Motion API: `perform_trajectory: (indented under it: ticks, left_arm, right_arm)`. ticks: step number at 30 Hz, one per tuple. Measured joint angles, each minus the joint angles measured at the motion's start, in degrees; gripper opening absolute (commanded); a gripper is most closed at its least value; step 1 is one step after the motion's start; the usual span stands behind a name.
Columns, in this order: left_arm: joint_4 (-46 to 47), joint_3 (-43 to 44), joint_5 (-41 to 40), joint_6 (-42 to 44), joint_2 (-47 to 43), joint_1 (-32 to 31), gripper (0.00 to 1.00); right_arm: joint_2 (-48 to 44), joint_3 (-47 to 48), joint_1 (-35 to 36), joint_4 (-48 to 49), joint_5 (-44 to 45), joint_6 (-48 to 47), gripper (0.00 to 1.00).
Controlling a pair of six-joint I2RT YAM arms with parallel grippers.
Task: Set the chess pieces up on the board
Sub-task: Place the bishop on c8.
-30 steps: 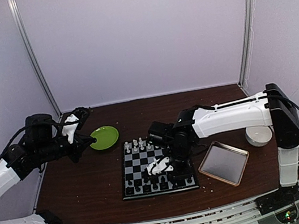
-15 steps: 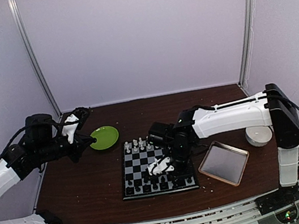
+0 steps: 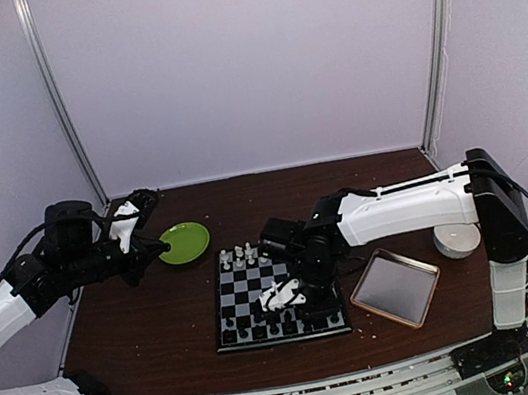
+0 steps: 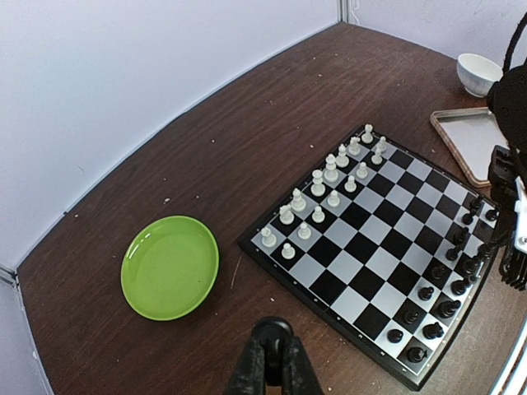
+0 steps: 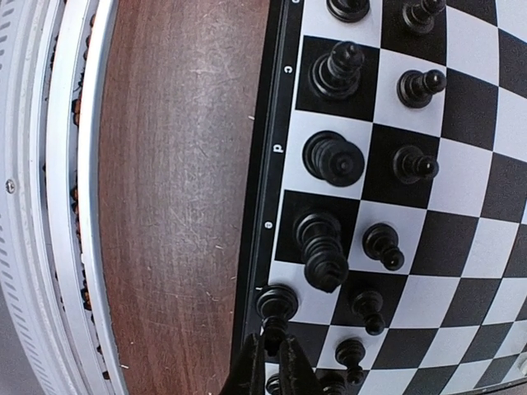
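We see board (image 4: 362, 247): flat, grey-and-black checks, thin black border, lying ahead and right of left gripper (image 4: 272, 331), directly below right gripper (image 5: 270, 352). White pieces (image 4: 318, 183): two upright rows along board edge farthest from right gripper. Black pieces (image 5: 333, 156): two upright rows on edge beneath right gripper. We note one black piece (image 5: 277, 301) in outer row, top pinched between its fingertips.

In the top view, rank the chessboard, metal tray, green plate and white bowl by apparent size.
1. chessboard
2. metal tray
3. green plate
4. white bowl
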Motion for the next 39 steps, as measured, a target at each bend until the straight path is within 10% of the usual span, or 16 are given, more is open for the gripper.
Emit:
perform_trajectory:
  ticks: [13, 25, 39]
  left_arm:
    - [0.0, 0.0, 0.02, 0.0, 0.0, 0.0, 0.0]
    - [0.2, 0.07, 3.69, -0.55, 1.75, -0.37, 0.01]
    - [-11.02, 24.46, 4.39, -1.86, 32.33, -15.34, 0.0]
  right_arm:
    - [0.33, 0.46, 0.0, 1.18, 1.97, 1.31, 0.09]
    - [-1.14, 0.76, -0.44, -1.01, 0.48, 0.57, 0.51]
    - [-26.56, -7.52, -16.87, -1.55, -8.33, -0.68, 0.54]
